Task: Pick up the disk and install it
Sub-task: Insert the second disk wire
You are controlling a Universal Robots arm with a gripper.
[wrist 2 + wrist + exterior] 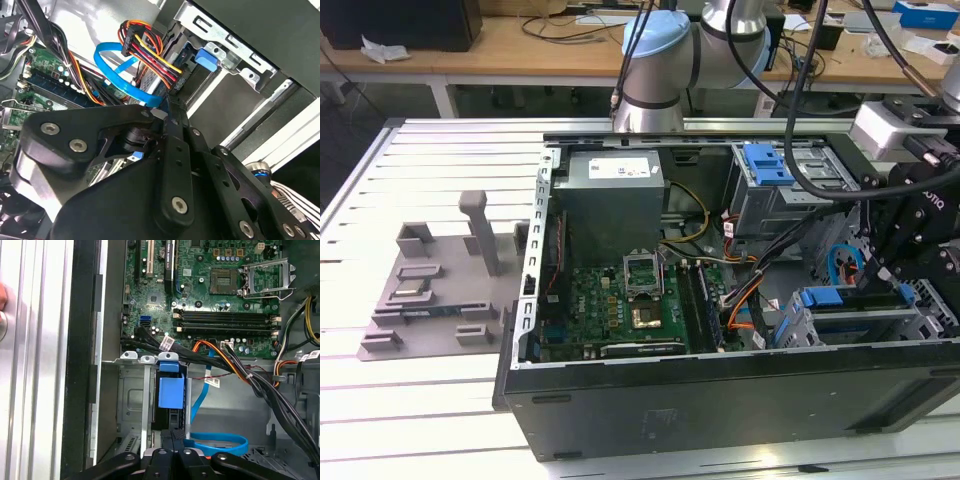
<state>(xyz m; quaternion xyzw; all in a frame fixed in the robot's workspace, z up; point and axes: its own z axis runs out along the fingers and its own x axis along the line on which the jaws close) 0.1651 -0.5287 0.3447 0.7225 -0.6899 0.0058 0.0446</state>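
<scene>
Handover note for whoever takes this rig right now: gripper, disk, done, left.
Gripper: black, down inside the open black computer case at the exterior view's right, over the metal drive cage; its fingers are shut.
Disk: dark flat drive in a blue plastic bracket, standing on edge in a cage slot, right below the gripper.
Done: disk picked up and brought into the cage.
Left: whether it is fully seated is unclear; check that before release.

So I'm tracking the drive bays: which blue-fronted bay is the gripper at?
The lower blue-bracketed disk at the exterior view's right, beside the gripper; the other blue latch plate sits farther back.
</scene>
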